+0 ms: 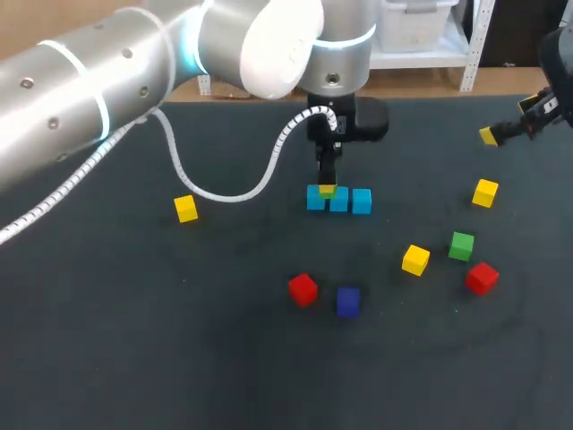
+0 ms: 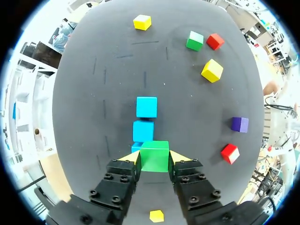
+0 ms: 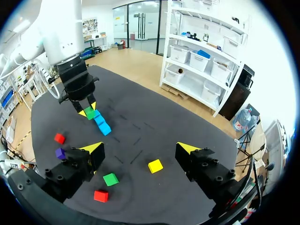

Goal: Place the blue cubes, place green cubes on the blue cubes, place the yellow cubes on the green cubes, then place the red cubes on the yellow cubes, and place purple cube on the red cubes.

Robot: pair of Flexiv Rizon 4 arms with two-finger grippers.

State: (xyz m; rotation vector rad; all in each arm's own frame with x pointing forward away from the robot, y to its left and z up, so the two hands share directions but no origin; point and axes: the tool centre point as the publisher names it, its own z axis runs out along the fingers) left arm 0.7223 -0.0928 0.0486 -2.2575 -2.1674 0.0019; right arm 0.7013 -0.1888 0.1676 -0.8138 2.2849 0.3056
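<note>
Three blue cubes [image 1: 338,200] lie in a row at the table's middle. My left gripper [image 1: 327,184] is shut on a green cube [image 2: 154,156], held over the row's left-end blue cube [image 2: 136,146]; I cannot tell whether they touch. The other two blue cubes [image 2: 146,107] run ahead of the fingers. My right gripper [image 3: 140,150] hangs open and empty over the far right of the table [image 1: 507,125]. Loose pieces: a green cube [image 1: 461,245], yellow cubes [image 1: 185,208] [image 1: 415,260] [image 1: 484,193], red cubes [image 1: 303,288] [image 1: 482,278], and a purple cube [image 1: 348,301].
The dark mat [image 1: 134,340] spreads wide at the front and left, with only one yellow cube on that side. My left arm and its white coiled cable [image 1: 224,188] hang over the back left. Most loose cubes cluster at the right front.
</note>
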